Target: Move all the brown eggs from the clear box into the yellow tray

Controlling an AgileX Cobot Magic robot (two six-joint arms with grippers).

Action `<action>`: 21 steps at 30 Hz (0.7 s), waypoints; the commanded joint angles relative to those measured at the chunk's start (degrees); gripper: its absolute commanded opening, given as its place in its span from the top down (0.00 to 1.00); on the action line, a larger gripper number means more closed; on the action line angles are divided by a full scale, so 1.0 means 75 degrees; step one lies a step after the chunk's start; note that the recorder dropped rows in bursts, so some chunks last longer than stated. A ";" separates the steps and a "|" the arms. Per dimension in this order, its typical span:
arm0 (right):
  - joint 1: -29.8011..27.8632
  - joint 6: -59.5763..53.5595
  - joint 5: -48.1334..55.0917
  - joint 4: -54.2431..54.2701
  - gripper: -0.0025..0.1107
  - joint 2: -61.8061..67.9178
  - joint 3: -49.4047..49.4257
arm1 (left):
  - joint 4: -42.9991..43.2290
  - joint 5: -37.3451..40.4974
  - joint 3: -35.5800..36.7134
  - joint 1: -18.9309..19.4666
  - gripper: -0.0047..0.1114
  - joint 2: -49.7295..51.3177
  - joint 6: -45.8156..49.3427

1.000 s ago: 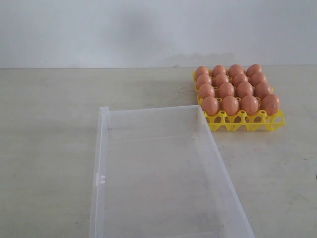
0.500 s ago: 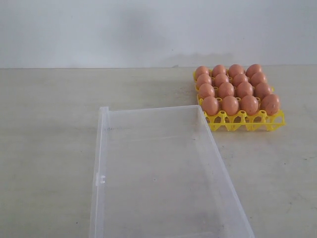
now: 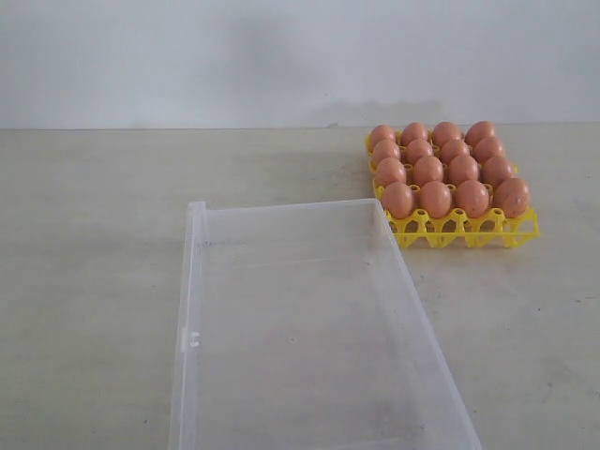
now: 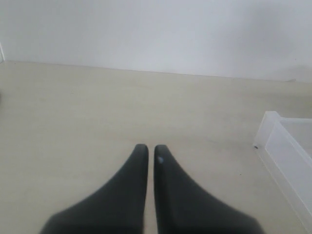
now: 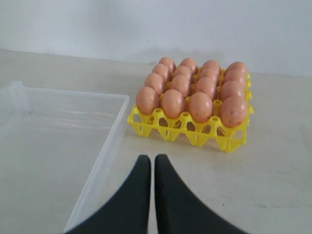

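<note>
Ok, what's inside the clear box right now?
No eggs show inside the clear box; only its bare transparent floor. Its near end runs out of the picture, so that part is unseen. The brown eggs fill the yellow tray.

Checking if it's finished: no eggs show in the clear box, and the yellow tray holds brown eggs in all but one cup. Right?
Not quite. No eggs show in the clear box, but the yellow tray has brown eggs in every cup, as the exterior view shows.

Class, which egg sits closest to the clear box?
The front-row egg at the corner of the yellow tray beside the clear box; others sit farther away.
</note>
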 commanded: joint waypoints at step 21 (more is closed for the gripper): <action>-0.1153 0.2464 0.2357 -0.2604 0.98 -0.1895 -0.0007 | -0.0019 -0.0054 0.0019 0.0012 0.92 -0.0017 0.0017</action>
